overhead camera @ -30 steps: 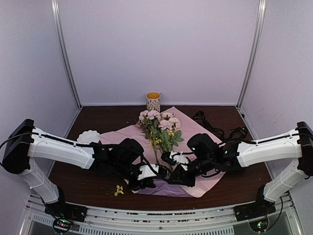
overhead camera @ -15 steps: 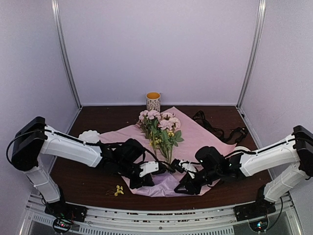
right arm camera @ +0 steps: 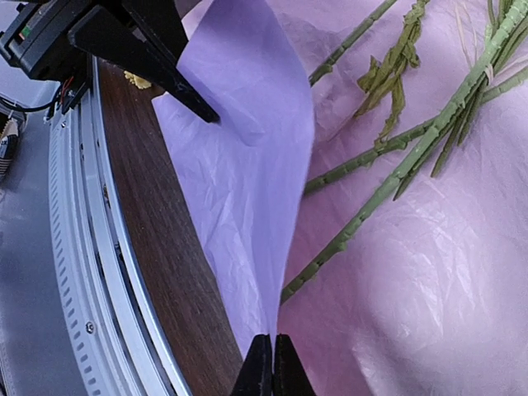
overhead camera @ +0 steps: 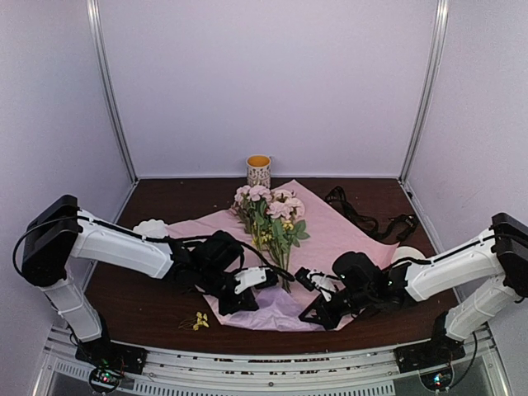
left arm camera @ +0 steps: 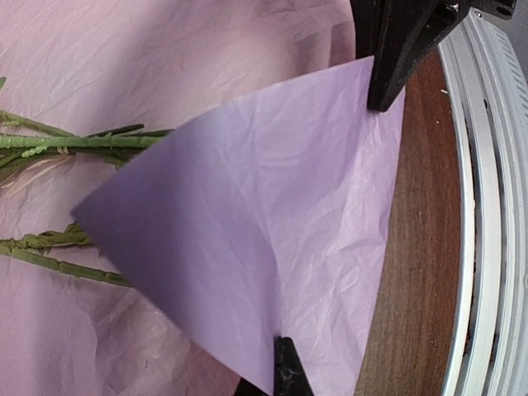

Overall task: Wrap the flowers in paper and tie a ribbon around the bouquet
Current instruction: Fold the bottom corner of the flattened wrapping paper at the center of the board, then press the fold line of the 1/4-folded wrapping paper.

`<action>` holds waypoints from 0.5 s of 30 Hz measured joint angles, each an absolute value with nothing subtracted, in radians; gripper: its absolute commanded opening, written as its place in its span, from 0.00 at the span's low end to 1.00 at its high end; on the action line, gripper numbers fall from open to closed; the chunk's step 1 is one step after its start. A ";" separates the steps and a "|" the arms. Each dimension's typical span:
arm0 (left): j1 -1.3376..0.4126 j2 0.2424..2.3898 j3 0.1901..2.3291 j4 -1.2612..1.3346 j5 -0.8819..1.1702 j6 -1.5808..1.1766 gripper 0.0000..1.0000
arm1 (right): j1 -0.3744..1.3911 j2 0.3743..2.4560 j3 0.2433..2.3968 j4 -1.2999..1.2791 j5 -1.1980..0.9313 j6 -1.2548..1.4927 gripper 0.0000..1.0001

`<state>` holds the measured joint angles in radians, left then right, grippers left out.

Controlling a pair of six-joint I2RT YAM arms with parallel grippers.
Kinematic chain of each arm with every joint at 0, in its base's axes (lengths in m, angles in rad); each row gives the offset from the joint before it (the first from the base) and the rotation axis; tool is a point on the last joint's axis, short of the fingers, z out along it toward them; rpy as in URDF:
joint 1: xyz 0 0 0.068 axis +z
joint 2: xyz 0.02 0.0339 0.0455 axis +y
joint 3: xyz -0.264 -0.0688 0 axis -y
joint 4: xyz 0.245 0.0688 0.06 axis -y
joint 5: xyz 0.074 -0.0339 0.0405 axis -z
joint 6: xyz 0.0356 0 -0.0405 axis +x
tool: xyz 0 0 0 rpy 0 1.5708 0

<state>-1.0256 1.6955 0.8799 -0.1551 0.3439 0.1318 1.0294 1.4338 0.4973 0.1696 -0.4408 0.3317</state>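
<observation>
A dark brown wooden table point(overhead camera: 165, 198) sits inside a booth with plain pale lilac walls point(overhead camera: 272, 82) and slim metal uprights in the back corners. A grooved metal rail point(overhead camera: 247, 367) runs along the table's near edge.

Near the left edge lies a small white frilled round object point(overhead camera: 151, 228). A loose sprig of yellow blossoms point(overhead camera: 199, 322) lies close to the near edge, left of centre.

The paper point(overhead camera: 330, 223) is spread over the middle of the table, one corner pointing to the back edge. The flowers point(overhead camera: 268, 210) lie on it, blooms toward the back and stems toward the near edge. The paper's near corner is lifted and folded up over the stem ends, showing a lilac underside.

The left gripper point(left arm camera: 285, 363) is pinched shut on one edge of that raised flap. The right gripper point(right arm camera: 272, 356) has its fingertips pressed together on the flap's other end, low by the near edge.

A patterned mug point(overhead camera: 258, 172) with a yellow inside stands at the centre of the back edge. The ribbon point(overhead camera: 363, 219) lies in loose loops off the paper, toward the back right corner. A pale round object point(overhead camera: 410, 254) sits near the right edge.

Compared with a second ago, the right gripper has moved from beside the stems out to the right and nearer the near edge, its arm now lower. The pale round object, then hidden behind that arm, is uncovered. The flowers and mug have not moved
</observation>
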 measured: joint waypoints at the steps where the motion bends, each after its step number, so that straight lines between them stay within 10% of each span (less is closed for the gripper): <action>1: -1.025 1.695 0.880 -0.156 0.344 0.130 0.13 | 1.029 1.436 0.497 0.170 -0.437 0.341 0.00; 8: -1.020 1.708 0.931 -0.258 0.328 0.110 0.35 | 1.023 1.462 0.497 0.170 -0.410 0.379 0.00; 15: -1.020 1.732 0.976 -0.359 0.330 0.101 0.33 | 1.005 1.498 0.498 0.172 -0.400 0.416 0.00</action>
<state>-1.0199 1.7325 0.9760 -0.3588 0.3302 0.1005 1.0054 1.4979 0.4976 0.1722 -0.4004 0.4164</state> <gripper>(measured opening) 0.358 0.006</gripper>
